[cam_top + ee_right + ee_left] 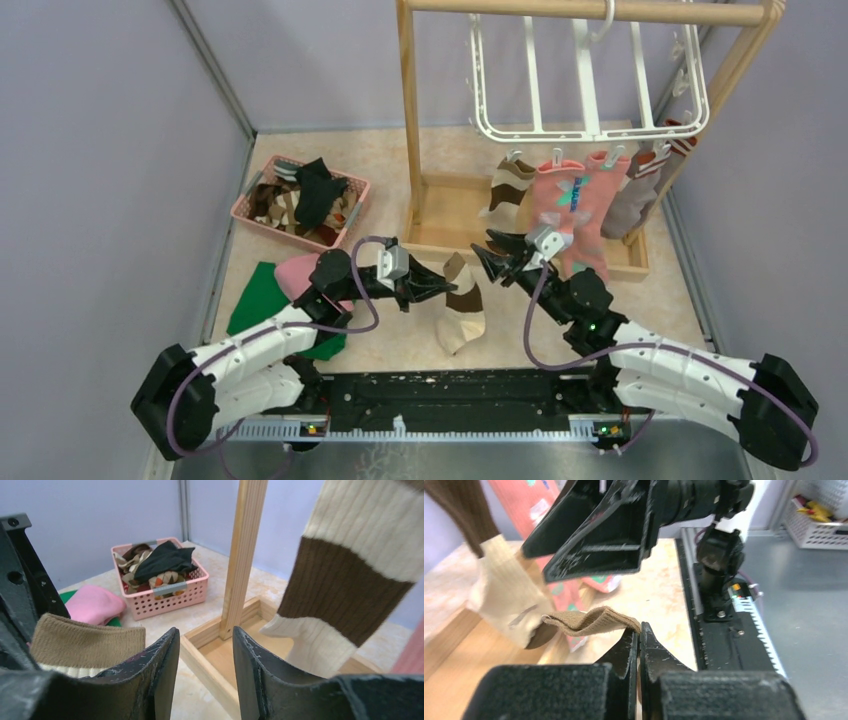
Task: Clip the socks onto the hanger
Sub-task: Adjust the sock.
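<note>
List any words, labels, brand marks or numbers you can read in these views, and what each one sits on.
No readable text in any view.
The teal and white marks on the pink sock are pattern shapes, not letters.
The white specks on the black base plate are too small to read.
No label shows on the hanger or the basket.

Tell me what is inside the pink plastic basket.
A black sock lies on top of brown-and-cream striped socks in the pink plastic basket; anything beneath them is covered.
</note>
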`<state>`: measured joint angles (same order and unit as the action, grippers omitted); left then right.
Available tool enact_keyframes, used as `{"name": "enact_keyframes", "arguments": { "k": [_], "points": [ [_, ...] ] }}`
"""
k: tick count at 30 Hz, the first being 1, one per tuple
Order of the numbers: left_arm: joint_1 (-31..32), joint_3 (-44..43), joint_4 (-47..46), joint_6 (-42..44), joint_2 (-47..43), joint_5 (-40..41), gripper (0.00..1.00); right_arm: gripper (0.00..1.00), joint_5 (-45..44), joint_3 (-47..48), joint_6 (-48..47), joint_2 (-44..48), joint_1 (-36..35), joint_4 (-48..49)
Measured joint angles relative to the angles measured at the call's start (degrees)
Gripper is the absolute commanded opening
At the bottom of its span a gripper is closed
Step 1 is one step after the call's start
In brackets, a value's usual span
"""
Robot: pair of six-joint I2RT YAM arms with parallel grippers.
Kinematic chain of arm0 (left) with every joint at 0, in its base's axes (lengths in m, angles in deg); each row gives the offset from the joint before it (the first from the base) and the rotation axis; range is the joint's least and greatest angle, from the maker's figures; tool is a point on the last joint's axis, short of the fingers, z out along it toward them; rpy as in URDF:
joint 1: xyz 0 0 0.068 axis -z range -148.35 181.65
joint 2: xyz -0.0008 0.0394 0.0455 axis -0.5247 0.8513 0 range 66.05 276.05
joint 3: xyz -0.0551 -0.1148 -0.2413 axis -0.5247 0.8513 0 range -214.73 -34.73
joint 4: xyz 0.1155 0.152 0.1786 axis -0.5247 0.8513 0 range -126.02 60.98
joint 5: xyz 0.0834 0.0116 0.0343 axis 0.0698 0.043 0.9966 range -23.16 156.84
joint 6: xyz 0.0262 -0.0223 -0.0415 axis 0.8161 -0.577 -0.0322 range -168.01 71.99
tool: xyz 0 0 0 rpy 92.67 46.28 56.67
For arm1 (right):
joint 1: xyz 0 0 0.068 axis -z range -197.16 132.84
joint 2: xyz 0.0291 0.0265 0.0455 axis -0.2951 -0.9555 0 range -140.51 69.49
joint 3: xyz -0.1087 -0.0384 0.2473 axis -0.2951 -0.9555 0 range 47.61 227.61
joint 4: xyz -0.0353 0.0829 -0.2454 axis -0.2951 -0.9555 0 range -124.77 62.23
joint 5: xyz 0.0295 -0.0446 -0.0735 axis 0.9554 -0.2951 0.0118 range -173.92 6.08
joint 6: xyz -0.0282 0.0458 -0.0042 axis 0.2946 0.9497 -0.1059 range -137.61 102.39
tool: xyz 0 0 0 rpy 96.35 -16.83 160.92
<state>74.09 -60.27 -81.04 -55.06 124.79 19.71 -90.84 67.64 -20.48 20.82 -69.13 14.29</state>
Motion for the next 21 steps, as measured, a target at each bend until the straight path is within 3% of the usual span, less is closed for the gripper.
{"name": "enact_keyframes", "arguments": {
  "k": [5,9,13,21],
  "points": [
    [0.0,-0.68,10.38,8.22,-5.2,6.1,0.0,0.4,-0.26,-0.15,-2.25,6.67,0.0,-1.95],
    [0.0,-0.2,11.21,13.14,-6.99,8.5,0.0,0.23,4.76,-0.17,-2.99,7.87,0.0,0.2],
    [0.0,2.49,8.39,18.03,-7.06,8.04,0.0,0.16,8.83,-0.07,-2.16,1.44,0.0,1.53],
    [0.37,3.61,5.99,27.61,-7.04,2.8,0.0,0.15,11.43,3.69,-0.31,-12.24,0.0,-1.33]
  ]
}}
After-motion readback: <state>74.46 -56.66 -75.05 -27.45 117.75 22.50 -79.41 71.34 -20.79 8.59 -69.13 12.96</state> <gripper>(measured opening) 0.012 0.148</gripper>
